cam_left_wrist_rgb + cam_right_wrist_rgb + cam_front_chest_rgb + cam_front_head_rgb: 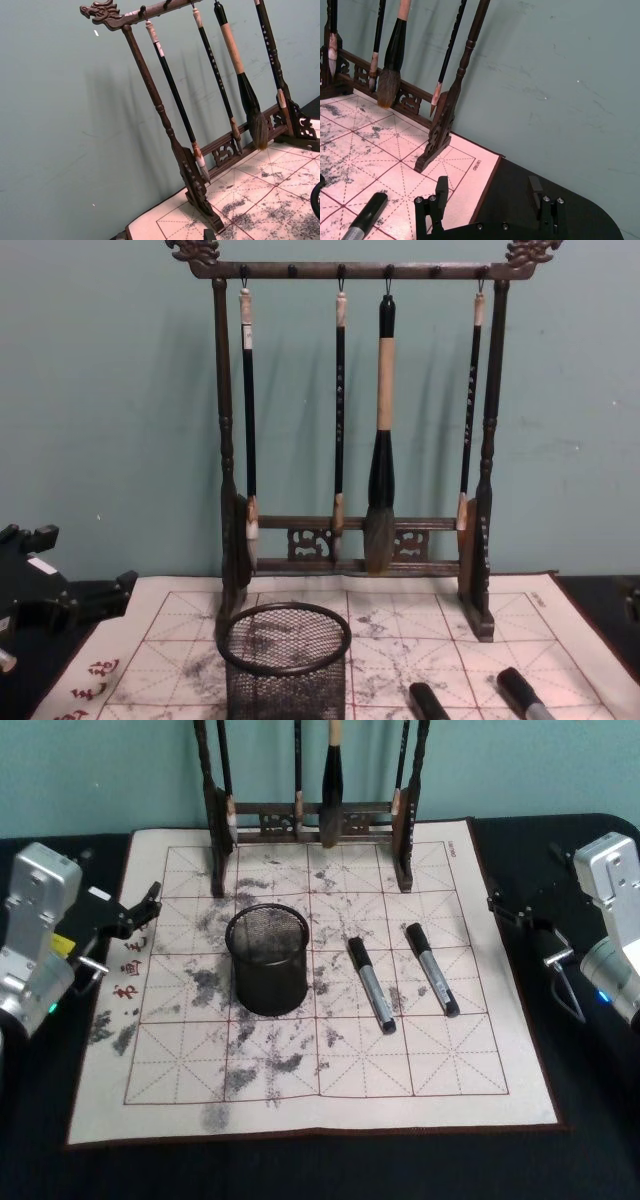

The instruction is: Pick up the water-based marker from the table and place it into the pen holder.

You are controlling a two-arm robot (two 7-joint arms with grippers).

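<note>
Head view: a table (300, 1175) with a black top carried a white mat (420, 1065) marked with a red grid and grey ink stains. A pen holder (266, 982), a round black mesh cup, stood upright on the mat, left of its middle. Two markers with black caps and grey barrels lay flat on the mat to the holder's right, roughly parallel and touching nothing: the inner marker (370, 984) near the holder, the outer marker (432, 968) just beyond it. A dark wooden brush rack (350, 537) stood at the mat's far edge with four brushes (384, 420) hanging from its top bar. The left gripper (120, 880) hung by the mat's left edge, fingers apart and empty. The right gripper (488, 192) hung by the mat's far right corner, fingers spread wide and empty, well apart from both markers.
</note>
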